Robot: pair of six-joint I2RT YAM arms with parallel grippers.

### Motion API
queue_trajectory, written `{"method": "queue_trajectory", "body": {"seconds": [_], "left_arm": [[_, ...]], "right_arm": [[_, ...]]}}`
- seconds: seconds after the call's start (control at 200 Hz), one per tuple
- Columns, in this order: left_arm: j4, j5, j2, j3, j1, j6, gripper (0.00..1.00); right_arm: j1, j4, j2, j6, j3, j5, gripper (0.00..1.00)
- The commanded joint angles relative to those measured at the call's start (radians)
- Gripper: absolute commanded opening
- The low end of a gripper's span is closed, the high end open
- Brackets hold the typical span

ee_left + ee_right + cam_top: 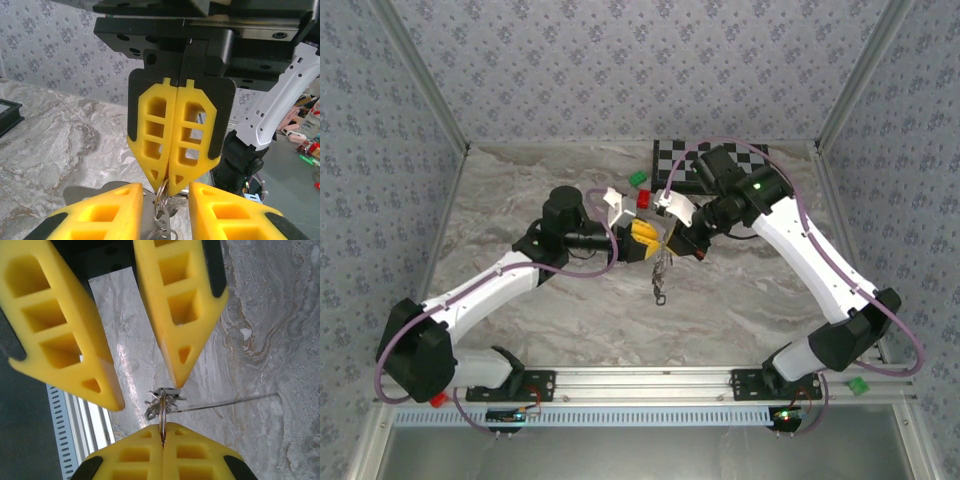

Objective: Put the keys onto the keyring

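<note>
The keyring (162, 412) is a thin silvery wire ring held edge-on above the marble table (520, 200). My right gripper (162, 434) is shut on it, with the ring pinched at its yellow fingertips (176, 185). A small bunch of silvery keys (159, 401) and smaller rings hangs from the ring. The same keys (661, 280) dangle below both grippers in the top view. I cannot make out any black heads. My left gripper (165, 189) faces the right one with its pads a little apart on either side of the ring. One left fingertip (177, 380) sits just above the bunch.
A checkerboard (710, 160) lies at the back right. A green block (638, 178) and a red block (644, 198) sit just behind the grippers. Another green block (858, 385) is near the right arm's base. The metal rail (650, 380) runs along the near edge.
</note>
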Motion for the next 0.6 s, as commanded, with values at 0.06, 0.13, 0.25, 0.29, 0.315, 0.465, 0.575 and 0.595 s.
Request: {"method": "queue_trajectory", "body": {"seconds": [0.06, 0.13, 0.25, 0.29, 0.315, 0.465, 0.575, 0.595], "left_arm": [[-0.034, 0.027, 0.022, 0.048, -0.006, 0.038, 0.29], [-0.043, 0.027, 0.026, 0.049, -0.006, 0.042, 0.28], [-0.045, 0.026, 0.028, 0.051, -0.007, 0.048, 0.28], [-0.044, 0.029, 0.028, 0.050, -0.009, 0.045, 0.28], [-0.043, 0.033, 0.028, 0.051, -0.010, 0.046, 0.28], [-0.042, 0.046, 0.035, 0.054, -0.018, 0.050, 0.28], [-0.043, 0.046, 0.038, 0.057, -0.019, 0.048, 0.23], [-0.041, 0.047, 0.038, 0.058, -0.020, 0.047, 0.18]], "right_arm": [[0.010, -0.009, 0.001, -0.017, 0.040, -0.034, 0.00], [0.009, -0.009, -0.002, -0.018, 0.040, -0.036, 0.00], [0.009, -0.005, -0.002, -0.018, 0.038, -0.038, 0.00], [0.009, -0.003, -0.001, -0.019, 0.037, -0.041, 0.00], [0.010, -0.002, 0.000, -0.019, 0.037, -0.041, 0.00], [0.014, 0.002, 0.000, -0.022, 0.035, -0.043, 0.00], [0.017, 0.002, 0.000, -0.024, 0.032, -0.045, 0.00], [0.017, 0.002, 0.000, -0.024, 0.031, -0.043, 0.00]]}}
